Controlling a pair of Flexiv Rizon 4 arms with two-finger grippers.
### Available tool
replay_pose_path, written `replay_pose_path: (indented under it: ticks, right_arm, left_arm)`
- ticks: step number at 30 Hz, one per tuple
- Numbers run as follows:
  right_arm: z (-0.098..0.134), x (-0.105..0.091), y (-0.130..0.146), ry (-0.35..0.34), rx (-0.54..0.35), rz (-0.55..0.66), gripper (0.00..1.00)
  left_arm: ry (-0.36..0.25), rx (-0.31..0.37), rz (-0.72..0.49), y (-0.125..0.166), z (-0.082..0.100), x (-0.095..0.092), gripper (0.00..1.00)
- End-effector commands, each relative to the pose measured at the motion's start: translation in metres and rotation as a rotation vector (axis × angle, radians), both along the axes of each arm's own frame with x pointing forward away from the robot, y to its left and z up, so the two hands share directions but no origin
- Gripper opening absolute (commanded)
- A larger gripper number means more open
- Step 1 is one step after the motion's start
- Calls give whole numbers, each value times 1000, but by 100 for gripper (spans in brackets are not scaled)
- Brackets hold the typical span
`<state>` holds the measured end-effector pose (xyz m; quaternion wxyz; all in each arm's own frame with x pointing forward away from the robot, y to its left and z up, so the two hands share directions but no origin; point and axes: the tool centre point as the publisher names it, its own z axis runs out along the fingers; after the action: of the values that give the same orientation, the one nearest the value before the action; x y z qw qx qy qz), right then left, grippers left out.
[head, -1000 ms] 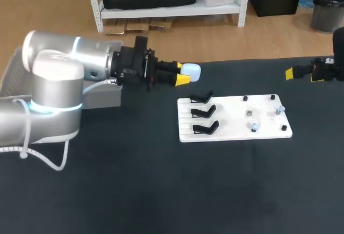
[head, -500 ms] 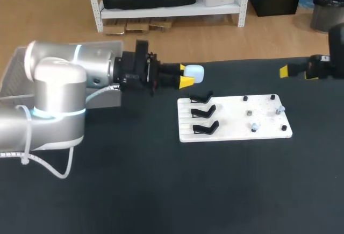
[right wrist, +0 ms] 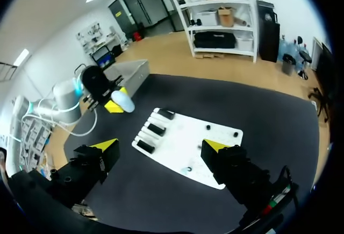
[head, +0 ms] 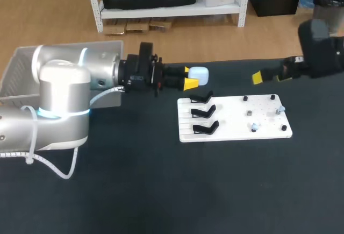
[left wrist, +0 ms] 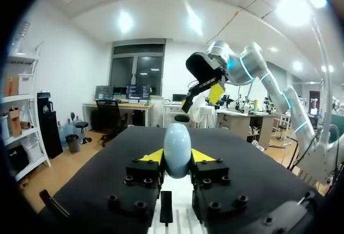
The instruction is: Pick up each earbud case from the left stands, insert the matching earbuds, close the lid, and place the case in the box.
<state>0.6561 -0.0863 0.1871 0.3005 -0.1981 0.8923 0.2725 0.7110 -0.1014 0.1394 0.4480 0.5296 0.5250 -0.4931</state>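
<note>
A dark counter (head: 134, 191) seen from above. The left arm (head: 59, 83) reaches in level from the left, its jaws pinching a pale blue earbud case (head: 199, 74) between the yellow tips, one on each side. The case is held in the air just beyond the far left corner of a white board (head: 231, 129). In the left wrist view the case (left wrist: 177, 149) stands upright in the grip, and its lid looks closed, though the seam is hard to make out. Three black stands (head: 204, 113) on the board's left part show no case on them. Small pale earbuds (head: 255, 127) sit among pegs on its right part. The right arm (head: 320, 48) hangs above the counter's far right, its jaws spread wide and empty (its own wrist view shows both tips well apart, high over the board). A grey box (head: 21, 72) sits at the far left. The case appears lifted and presented. Next, the lid likely needs opening, with the right jaws coming across level toward the held case.
</note>
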Motion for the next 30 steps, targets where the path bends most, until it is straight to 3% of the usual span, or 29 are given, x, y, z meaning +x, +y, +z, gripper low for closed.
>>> replay_pose_path:
  ticks: [1,8,13,30]
  right_arm:
    - [1,-6,12,-12,-37,-35,100]
    - [0,-9,30,-17,-47,-22,100]
    - [2,-7,44,-26,-43,1,100]
    - [-7,12,85,68,-28,27,100]
  left_arm:
    - [7,-10,-14,-3,-2,7,0]
    - [0,-66,-5,-6,0,7,0]
    - [-2,-71,-3,-5,-1,5,0]
    - [6,-71,10,-6,-3,4,0]
